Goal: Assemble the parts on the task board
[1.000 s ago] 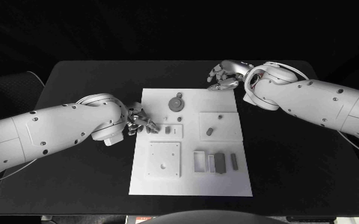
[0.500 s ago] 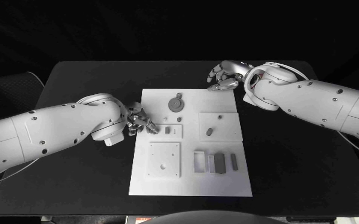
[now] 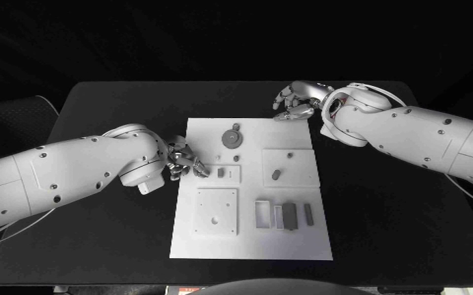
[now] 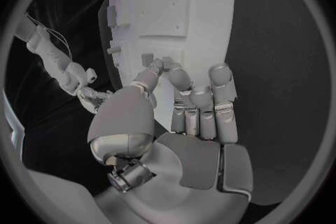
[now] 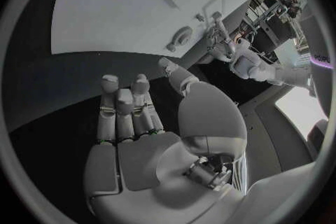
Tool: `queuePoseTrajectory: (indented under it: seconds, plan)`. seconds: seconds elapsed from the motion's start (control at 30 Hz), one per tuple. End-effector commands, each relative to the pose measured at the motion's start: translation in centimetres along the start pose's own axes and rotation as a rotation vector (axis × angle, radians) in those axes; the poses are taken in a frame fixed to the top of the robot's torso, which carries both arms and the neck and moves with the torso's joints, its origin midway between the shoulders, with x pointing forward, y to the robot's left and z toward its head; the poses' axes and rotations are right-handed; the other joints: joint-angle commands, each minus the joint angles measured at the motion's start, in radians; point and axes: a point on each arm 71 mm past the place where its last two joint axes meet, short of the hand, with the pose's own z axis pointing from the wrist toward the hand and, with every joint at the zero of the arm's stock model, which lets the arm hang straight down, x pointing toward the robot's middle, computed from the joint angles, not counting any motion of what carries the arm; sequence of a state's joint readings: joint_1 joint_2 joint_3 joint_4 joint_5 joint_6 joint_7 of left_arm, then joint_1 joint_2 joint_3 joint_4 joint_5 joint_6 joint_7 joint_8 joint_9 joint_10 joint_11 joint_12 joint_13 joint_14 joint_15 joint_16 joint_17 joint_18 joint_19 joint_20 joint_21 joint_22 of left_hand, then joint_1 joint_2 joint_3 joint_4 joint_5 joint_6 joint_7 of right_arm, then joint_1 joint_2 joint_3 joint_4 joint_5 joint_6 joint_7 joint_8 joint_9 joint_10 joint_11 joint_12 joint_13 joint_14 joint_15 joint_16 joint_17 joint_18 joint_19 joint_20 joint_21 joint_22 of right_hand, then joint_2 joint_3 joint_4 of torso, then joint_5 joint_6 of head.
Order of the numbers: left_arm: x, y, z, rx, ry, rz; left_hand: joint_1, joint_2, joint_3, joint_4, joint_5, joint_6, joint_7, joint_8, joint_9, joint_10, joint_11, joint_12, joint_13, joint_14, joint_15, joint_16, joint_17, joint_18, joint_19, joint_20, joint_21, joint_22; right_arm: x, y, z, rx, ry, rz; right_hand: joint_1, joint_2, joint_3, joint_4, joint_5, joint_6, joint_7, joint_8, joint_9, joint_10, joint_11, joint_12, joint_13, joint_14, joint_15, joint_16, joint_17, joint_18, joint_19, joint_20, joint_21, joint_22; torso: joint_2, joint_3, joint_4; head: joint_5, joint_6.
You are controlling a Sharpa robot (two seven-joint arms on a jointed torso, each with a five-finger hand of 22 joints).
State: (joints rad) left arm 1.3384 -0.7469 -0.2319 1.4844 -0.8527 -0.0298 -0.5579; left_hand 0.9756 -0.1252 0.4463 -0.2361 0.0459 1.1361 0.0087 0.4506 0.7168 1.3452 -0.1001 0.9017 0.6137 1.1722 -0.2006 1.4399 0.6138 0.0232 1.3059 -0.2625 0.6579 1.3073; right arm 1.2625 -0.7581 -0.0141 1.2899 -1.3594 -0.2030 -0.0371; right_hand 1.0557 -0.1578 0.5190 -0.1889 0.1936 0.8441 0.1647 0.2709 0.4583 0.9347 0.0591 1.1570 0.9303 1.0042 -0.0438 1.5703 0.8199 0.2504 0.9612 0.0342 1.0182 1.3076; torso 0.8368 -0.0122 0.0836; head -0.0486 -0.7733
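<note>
The white task board (image 3: 251, 240) lies in the middle of the black table. My left hand (image 3: 185, 161) sits at the board's left edge with its fingers curled in. In the left wrist view, thumb and a finger pinch a small grey part (image 4: 148, 59) over the board (image 4: 203, 5). Just beside that hand is a small oblong plate (image 3: 225, 171) with a grey piece in it. My right hand (image 3: 296, 102) hovers at the board's far right corner, fingers apart and the palm (image 5: 140, 162) bare. A round grey disc (image 3: 232, 136) lies on the far half of the board.
A square plate (image 3: 292, 158) carrying an oblong grey part (image 3: 277, 171) sits on the board's right. A larger plate with a hole (image 3: 217, 209) lies near left. Four white and grey parts (image 3: 288, 214) lie near right. Bare black table surrounds the board.
The left arm has settled very slightly; the hand keeps its place at the board's edge. The right hand has not moved.
</note>
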Motion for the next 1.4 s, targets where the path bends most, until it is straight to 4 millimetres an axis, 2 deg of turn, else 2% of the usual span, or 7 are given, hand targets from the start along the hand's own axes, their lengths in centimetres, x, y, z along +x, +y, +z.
queuePoseTrajectory:
  seconds: [0.03, 0.8, 1.2, 1.4]
  plan:
    - [0.4, -0.2, -0.1, 0.012, 0.015, -0.018, 0.045, 0.042, 0.049, -0.047, 0.002, 0.001, -0.002, -0.006, -0.001, -0.003, -0.003, 0.005, 0.001, 0.003, -0.007, 0.003, -0.001, 0.019, 0.002, 0.002, -0.001, 0.018, 0.1, 0.1, 0.0, -0.008, 0.015, 0.0, -0.002, 0.012, -0.003, -0.001, 0.005, -0.002, 0.007, -0.006, -0.001, -0.005, 0.001, 0.003, -0.002, 0.008, 0.0, -0.005, -0.001, 0.011, 0.006, -0.003, -0.005, 0.012, 0.0, -0.0006, 0.0004, -0.001, 0.0]
    - [0.0, -1.2, -0.2, 0.029, 0.003, -0.029, 0.066, 0.044, 0.065, -0.048, 0.004, 0.009, -0.004, -0.003, 0.002, 0.001, -0.005, 0.007, 0.001, 0.007, -0.009, 0.006, -0.001, 0.018, 0.006, 0.001, 0.002, 0.019, 0.2, 0.1, 0.0, -0.007, 0.017, 0.0, -0.003, 0.012, -0.004, 0.0, 0.005, -0.003, 0.008, -0.006, -0.002, -0.005, 0.002, 0.004, -0.002, 0.008, 0.001, -0.006, -0.001, 0.011, 0.005, -0.002, -0.005, 0.012, 0.0, -0.0003, 0.001, -0.002, 0.003]
    - [0.4, -1.4, -0.1, -0.013, 0.08, 0.068, 0.073, 0.038, 0.069, -0.05, 0.005, 0.013, -0.006, -0.001, 0.003, 0.004, -0.007, 0.008, -0.001, 0.01, -0.01, 0.008, -0.002, 0.017, 0.008, 0.002, 0.004, 0.02, 0.1, 0.0, -0.1, -0.006, 0.017, 0.0, -0.003, 0.012, -0.004, -0.001, 0.005, -0.003, 0.008, -0.006, -0.002, -0.005, 0.002, 0.004, -0.003, 0.008, 0.001, -0.006, -0.001, 0.011, 0.005, -0.002, -0.005, 0.012, 0.0, 0.0003, 0.0004, 0.001, 0.001]
    - [0.3, -1.7, 0.1, -0.026, 0.083, 0.096, 0.083, 0.039, 0.083, -0.047, 0.04, 0.021, -0.008, 0.003, 0.009, 0.008, -0.009, 0.01, -0.005, 0.013, -0.011, 0.01, -0.002, 0.014, 0.01, 0.005, 0.007, 0.02, 0.1, 0.0, -0.1, -0.005, 0.017, 0.0, -0.003, 0.012, -0.004, -0.001, 0.005, -0.003, 0.008, -0.006, -0.002, -0.006, 0.002, 0.004, -0.003, 0.008, 0.001, -0.006, -0.001, 0.011, 0.005, -0.002, -0.005, 0.012, 0.0, 0.0, 0.0003, 0.001, -0.001]
